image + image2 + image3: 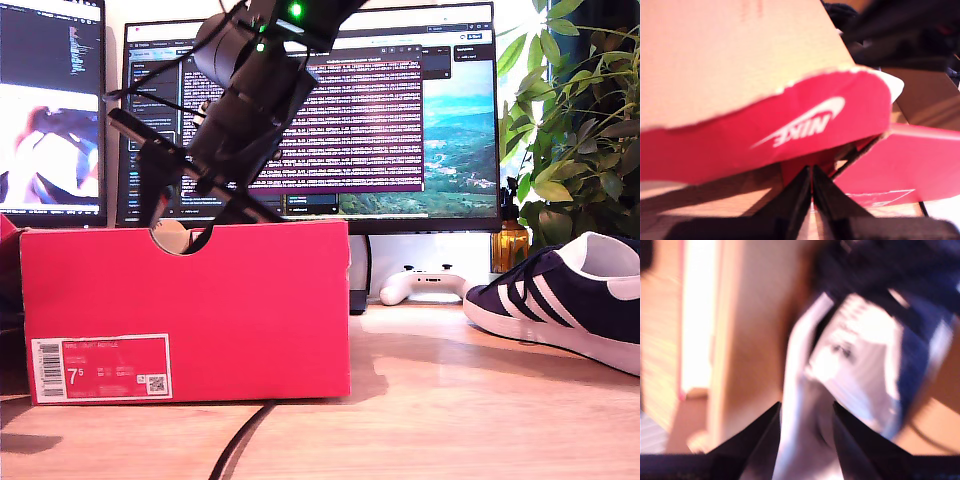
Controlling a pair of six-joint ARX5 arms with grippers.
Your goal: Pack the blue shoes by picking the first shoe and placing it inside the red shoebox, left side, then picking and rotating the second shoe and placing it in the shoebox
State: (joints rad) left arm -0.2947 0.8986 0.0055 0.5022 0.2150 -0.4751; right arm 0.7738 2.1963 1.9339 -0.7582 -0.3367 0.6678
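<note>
Red shoebox (200,300) stands on the desk (450,400) at the exterior view's left, label with 7.5 facing the camera, half-round notch in its top edge.

An arm (240,100) reaches down from above into the open top of the box, just behind the notch. By the second wrist view this is the second arm: my second pincer (805,412) has its two dark fingers apart with the white heel part of a blue shoe (860,355) between them, gripping it as far as the blurred picture lets me tell. The shoe lies straight ahead of the pincer; a tan cardboard wall of the box (750,340) runs just beside it. Picture badly smeared, contact not sure.

My first pincer (811,187) has its fingers pressed together, tips meeting, nothing between them. Directly ahead of it, close, hangs a red box flap (790,130) with a white Nike logo, cardboard-coloured above. Whether the tips touch the flap I cannot tell. This pincer I cannot find in the exterior view.

Other blue shoe (570,300) sits on the desk at the exterior view's right, well apart from the box, white stripes and white sole showing, toe towards the box.

Behind: two monitors (330,120), a white game controller (425,283), a leafy plant (575,120). A black cable (240,440) runs across the desk in front of the box.
</note>
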